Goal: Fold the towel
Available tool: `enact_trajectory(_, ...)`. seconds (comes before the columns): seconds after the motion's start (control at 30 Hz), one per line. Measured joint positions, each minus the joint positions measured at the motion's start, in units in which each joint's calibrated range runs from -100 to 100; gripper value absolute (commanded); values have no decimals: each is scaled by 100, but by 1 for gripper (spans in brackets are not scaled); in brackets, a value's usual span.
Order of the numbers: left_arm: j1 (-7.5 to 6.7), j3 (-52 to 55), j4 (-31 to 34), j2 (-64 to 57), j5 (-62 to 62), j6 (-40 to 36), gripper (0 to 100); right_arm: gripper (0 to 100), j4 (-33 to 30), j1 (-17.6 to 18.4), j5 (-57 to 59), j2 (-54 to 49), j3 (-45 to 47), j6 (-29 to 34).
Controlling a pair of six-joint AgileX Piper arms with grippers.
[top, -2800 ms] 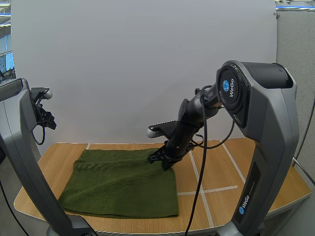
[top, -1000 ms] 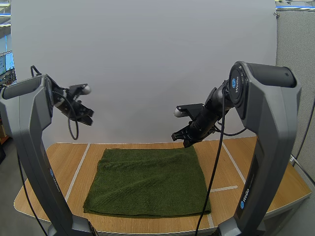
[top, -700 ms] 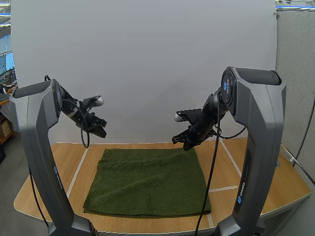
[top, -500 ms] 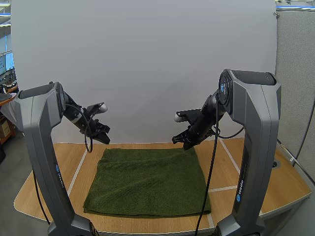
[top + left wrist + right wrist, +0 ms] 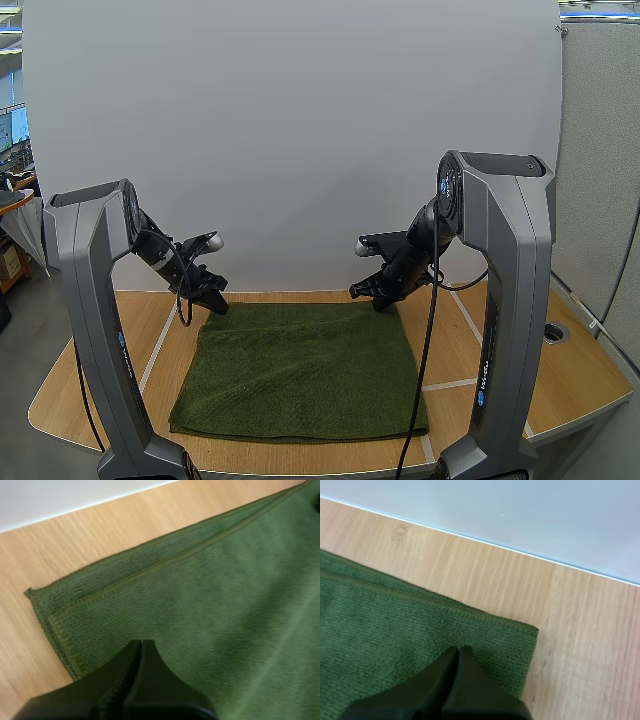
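A dark green towel (image 5: 300, 365) lies flat on the wooden table (image 5: 500, 340), folded into a rough rectangle. My left gripper (image 5: 215, 303) hangs just over the towel's far left corner (image 5: 37, 596), fingers lying together as one dark wedge (image 5: 141, 647). My right gripper (image 5: 378, 298) hovers over the far right corner (image 5: 532, 629), shut the same way (image 5: 459, 652). Neither gripper holds any cloth. The hemmed edge of the towel (image 5: 165, 555) runs along the back of the table.
Pale tape lines (image 5: 440, 385) cross the table to the right of the towel. A round hole (image 5: 556, 333) sits in the table's right side. A white backdrop (image 5: 300, 150) rises right behind the far edge, close to both grippers.
Both arms have come down toward the towel's far corners, the left one dropping the most and moving inward. The towel lies centred and wider than in the oldest frame.
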Motion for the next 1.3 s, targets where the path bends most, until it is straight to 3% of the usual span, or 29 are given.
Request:
enact_trajectory(0.77, -6, 33, -110, 207, -712, 79, 0, 0, -114, 0, -376, 162, -71, 0)
enact_trajectory(1.07, 53, 77, -45, -119, -534, 146, 0, 0, -215, -33, 286, -398, -58, 0)
enact_trajectory(1.2, 204, 432, -172, -850, -417, 393, 0, 0, -249, -69, 817, -857, -58, 0)
enact_trajectory(1.3, 222, 798, -190, -1302, -399, 534, 0, 0, -256, -77, 1533, -1159, -58, 0)
